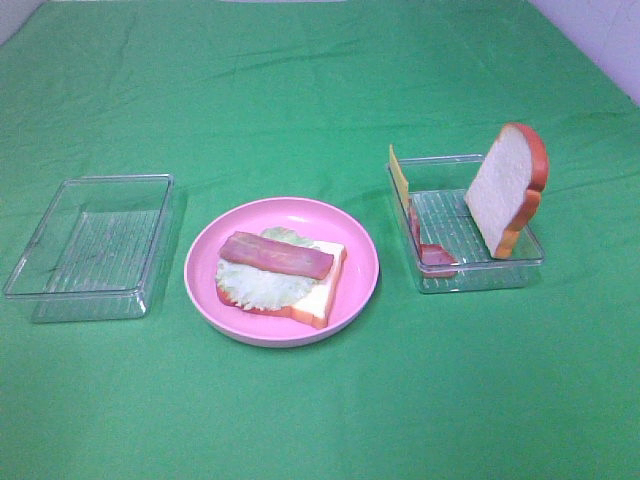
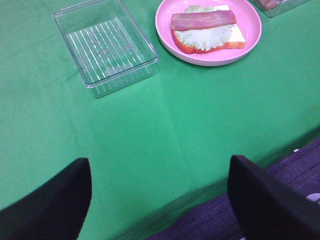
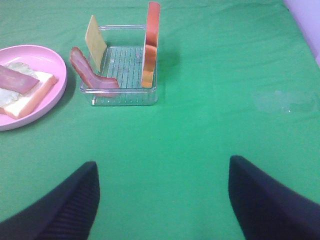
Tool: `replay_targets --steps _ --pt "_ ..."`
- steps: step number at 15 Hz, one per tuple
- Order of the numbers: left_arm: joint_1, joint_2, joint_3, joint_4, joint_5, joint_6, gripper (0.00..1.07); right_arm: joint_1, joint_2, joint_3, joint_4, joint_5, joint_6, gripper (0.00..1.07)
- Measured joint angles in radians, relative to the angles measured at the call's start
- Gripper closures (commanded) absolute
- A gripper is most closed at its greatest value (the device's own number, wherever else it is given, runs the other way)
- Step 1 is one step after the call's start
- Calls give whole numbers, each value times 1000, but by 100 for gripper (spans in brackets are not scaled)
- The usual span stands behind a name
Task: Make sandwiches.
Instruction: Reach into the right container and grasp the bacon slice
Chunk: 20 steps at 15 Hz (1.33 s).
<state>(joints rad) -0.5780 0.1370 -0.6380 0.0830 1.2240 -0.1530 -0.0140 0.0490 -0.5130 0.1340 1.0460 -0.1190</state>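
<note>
pink plate (image 1: 366, 283), centre: bread slice (image 1: 326, 290) w/ lettuce (image 1: 258, 287) + bacon strip (image 1: 277, 255) on top; second bread slice (image 1: 505, 185) upright in clear tray (image 1: 482, 278) w/ cheese slice (image 1: 399, 180); left gripper (image 2: 159, 164) & right gripper (image 3: 162, 163) spread apart, holding nothing.

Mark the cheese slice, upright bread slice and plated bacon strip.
cheese slice (image 3: 96, 42): right wrist view, middle of its flat face.
upright bread slice (image 1: 503, 192): exterior high view, centre of its white face.
plated bacon strip (image 1: 276, 255): exterior high view, middle of the strip.
</note>
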Motion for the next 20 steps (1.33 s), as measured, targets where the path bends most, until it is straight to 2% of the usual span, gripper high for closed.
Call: replay_targets --steps 3,7,8,13,16,17,20 --pt "0 -124 46 0 2 2 34 0 167 -11 62 -135 0 38" --pt "0 -142 89 -7 -18 32 34 0 452 -25 173 -293 -21 38" --pt "0 -142 101 -8 -86 47 34 0 645 -87 224 -305 -89 38" --pt "0 -142 133 -8 -165 54 34 0 1030 -301 336 -226 -232 38" --pt "0 -142 133 -8 -165 58 34 0 1209 -430 387 -139 -253 38" --pt "0 -142 133 -8 -166 58 34 0 1228 -444 393 -131 -253 38" --pt "0 -142 133 -8 -166 58 34 25 1372 -542 372 -116 -230 38"
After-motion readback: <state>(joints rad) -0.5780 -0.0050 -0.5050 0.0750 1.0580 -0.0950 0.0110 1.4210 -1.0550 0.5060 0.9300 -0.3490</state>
